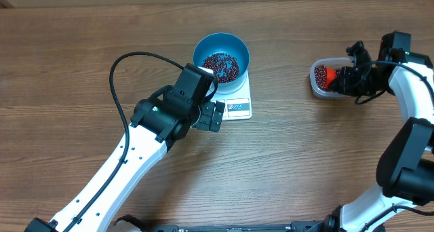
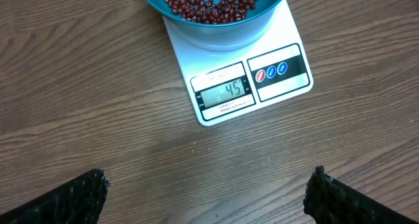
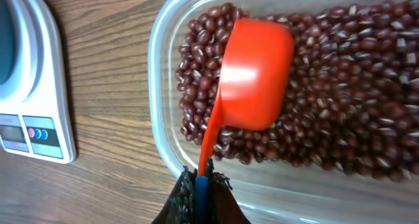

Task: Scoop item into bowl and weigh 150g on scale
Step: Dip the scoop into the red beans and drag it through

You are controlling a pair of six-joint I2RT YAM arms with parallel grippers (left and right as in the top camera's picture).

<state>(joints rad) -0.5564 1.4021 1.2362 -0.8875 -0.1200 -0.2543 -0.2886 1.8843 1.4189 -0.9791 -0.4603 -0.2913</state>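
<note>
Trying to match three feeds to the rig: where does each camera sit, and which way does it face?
Overhead: above the table, looking straight down; left arm and right arm show.
Left wrist: on the left arm, facing down at the scale and bowl of beans; open left gripper shows.
Right wrist: on the right arm, facing into the tub; right gripper shut on the scoop.
Shared: the scale shows in all three.

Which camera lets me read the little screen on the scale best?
The left wrist view: the screen on the scale is close, sharp and readable. Overhead, the scale is tiny under the bowl, the screen unreadable. The right wrist view catches just a blurry end at its edge.
</note>
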